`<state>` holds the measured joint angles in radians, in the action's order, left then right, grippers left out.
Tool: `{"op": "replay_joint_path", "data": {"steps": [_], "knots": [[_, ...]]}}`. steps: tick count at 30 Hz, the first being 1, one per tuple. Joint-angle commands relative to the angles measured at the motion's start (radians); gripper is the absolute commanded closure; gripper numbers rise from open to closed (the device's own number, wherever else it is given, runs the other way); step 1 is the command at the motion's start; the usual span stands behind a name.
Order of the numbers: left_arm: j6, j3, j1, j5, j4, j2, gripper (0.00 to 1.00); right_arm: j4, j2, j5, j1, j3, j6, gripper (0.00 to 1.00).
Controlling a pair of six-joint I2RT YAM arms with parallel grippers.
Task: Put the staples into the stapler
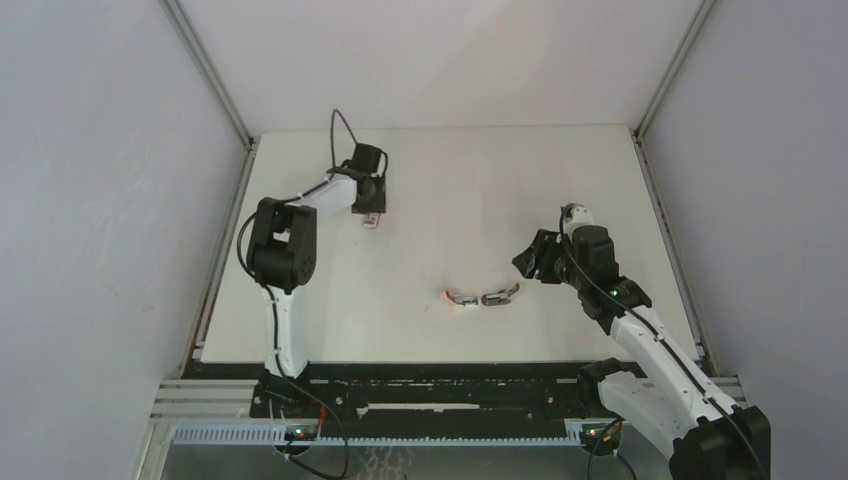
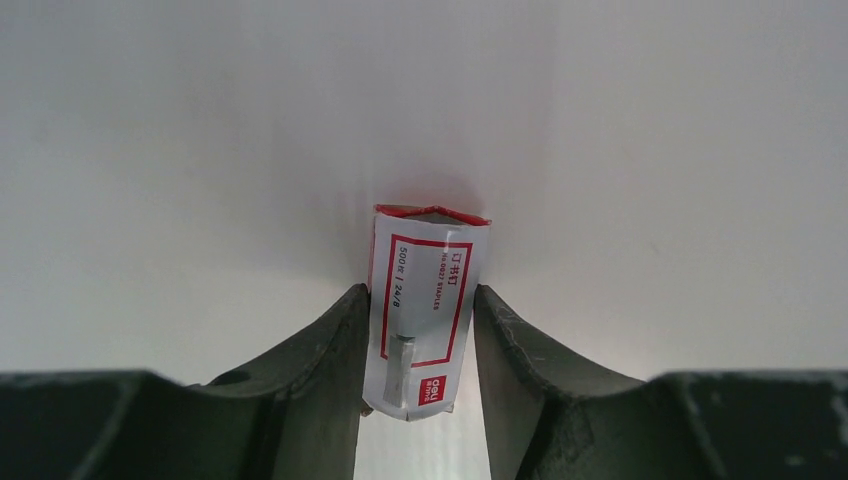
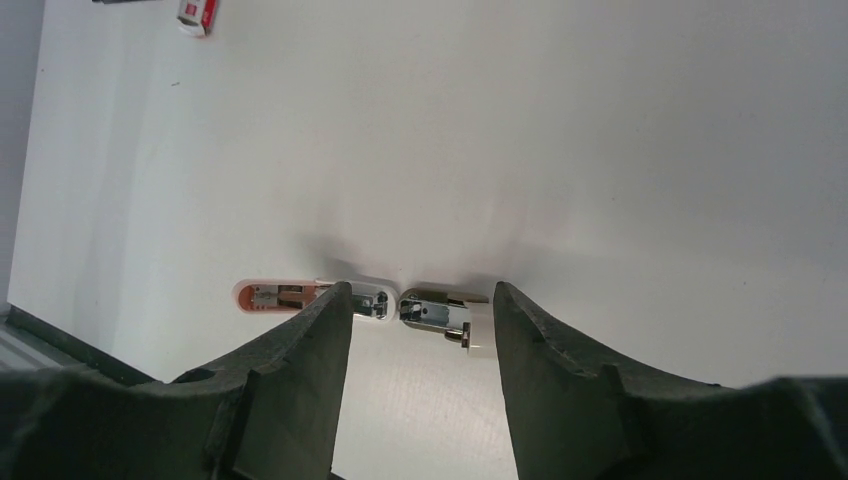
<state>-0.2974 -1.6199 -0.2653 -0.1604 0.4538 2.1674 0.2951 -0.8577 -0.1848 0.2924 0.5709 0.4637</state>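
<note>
Nearest your left wrist lens are the dark fingers (image 2: pixel 310 380) of the left gripper (image 2: pixel 420 292). The staples box (image 2: pixel 430 255) lies straight between them on the white table (image 2: pixel 650 150), red-printed face up, its long axis running the way the fingers point. Both fingers sit against its long sides and the card looks slightly pinched there, so take it as a light clamp, closed in to the box's width. You cannot tell whether the box is off the surface. In the right wrist view the right gripper (image 3: pixel 420 292) is parted wide and empty. The stapler (image 3: pixel 440 305), hinged open flat, lies just beyond the tips with its long axis across the gap. Its pink end is out past the finger on the frame's left and its white end sits by the other, with nothing touching it as far as you can see. From above, the left arm sits far back left on the box, well apart from the stapler near the front middle, and the right arm is plainly nearer to it. Your next move, I'd judge, turns on bringing the box across to that open channel.
</note>
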Motion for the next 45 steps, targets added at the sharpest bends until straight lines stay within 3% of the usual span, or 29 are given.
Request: {"op": "replay_joint_path", "data": {"steps": [1, 7, 14, 21, 29, 36, 45], "knots": [[0.177, 0.123, -0.118, 0.049, -0.034, -0.141, 0.54, -0.015, 0.016, 0.02, 0.018, 0.034, 0.017, 0.47], [0.314, 0.243, -0.269, 0.137, -0.053, -0.208, 0.49, -0.021, 0.002, 0.027, 0.037, 0.035, 0.018, 0.47], [0.358, 0.292, -0.324, 0.116, -0.052, -0.209, 0.39, -0.03, -0.006, 0.033, 0.054, 0.035, 0.029, 0.47], [0.353, 0.336, -0.334, 0.126, -0.096, -0.226, 0.53, -0.024, 0.004, 0.04, 0.058, 0.036, 0.037, 0.47], [0.283, 0.472, -0.349, 0.156, -0.237, -0.508, 0.56, -0.041, 0.029, -0.073, -0.006, 0.036, 0.068, 0.45], [0.295, 0.415, -0.442, 0.128, -0.006, -0.685, 0.56, -0.047, -0.03, -0.296, -0.062, 0.108, 0.099, 0.43], [0.449, 0.324, -0.639, 0.163, 0.236, -0.742, 0.55, -0.042, -0.143, -0.513, -0.031, 0.226, 0.075, 0.41]]}}
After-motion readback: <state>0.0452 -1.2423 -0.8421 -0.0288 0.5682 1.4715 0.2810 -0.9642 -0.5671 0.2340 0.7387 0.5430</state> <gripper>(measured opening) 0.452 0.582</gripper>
